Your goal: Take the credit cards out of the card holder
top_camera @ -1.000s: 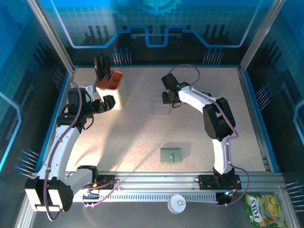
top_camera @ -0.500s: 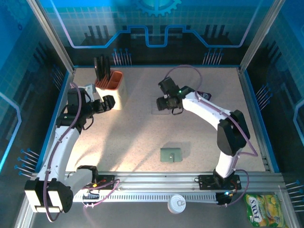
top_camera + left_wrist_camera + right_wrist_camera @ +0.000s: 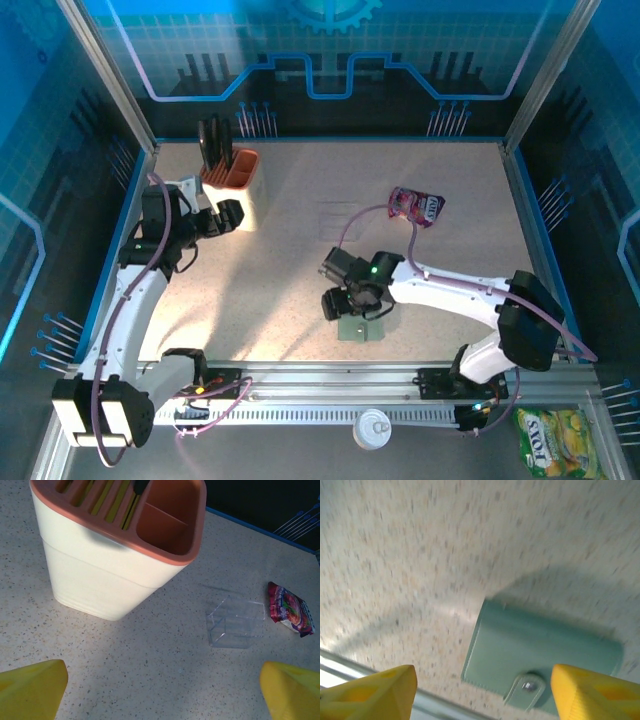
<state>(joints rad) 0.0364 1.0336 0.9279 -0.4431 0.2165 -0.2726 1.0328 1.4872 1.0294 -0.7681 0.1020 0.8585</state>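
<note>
Speckled beige tabletop, blue-lit enclosure round it. Card holder (image 3: 362, 330) lies flat at front-centre, near the rail, folded shut w/ its snap tab (image 3: 527, 690) fastened. Credit cards not visible; presumably inside, hidden by the cover. Right claw (image 3: 342, 305) hangs directly over the holder, angled down, jaws well apart, nothing between them. In the wrist view the holder (image 3: 540, 655) sits between and slightly beyond the two yellow fingers (image 3: 375, 690); contact w/ it can't be told. Left claw (image 3: 228, 216) is far off by the orange-and-cream knife block (image 3: 232, 190), jaws wide, empty. Snack pouch (image 3: 416, 205) and clear plastic box (image 3: 235, 622) lie well apart from the holder.

Handling, as judged: holder is light, thin, soft-skinned but semi-stiff. Lying flush on a smooth top, it prob. skates if nudged sideways. Best hold looks like the tab or a free long edge, pinched across the thickness, w/ the other arm pinning the body. Cards should be stiff, slick, v. thin; take them by an exposed short edge once the flap is open.
</note>
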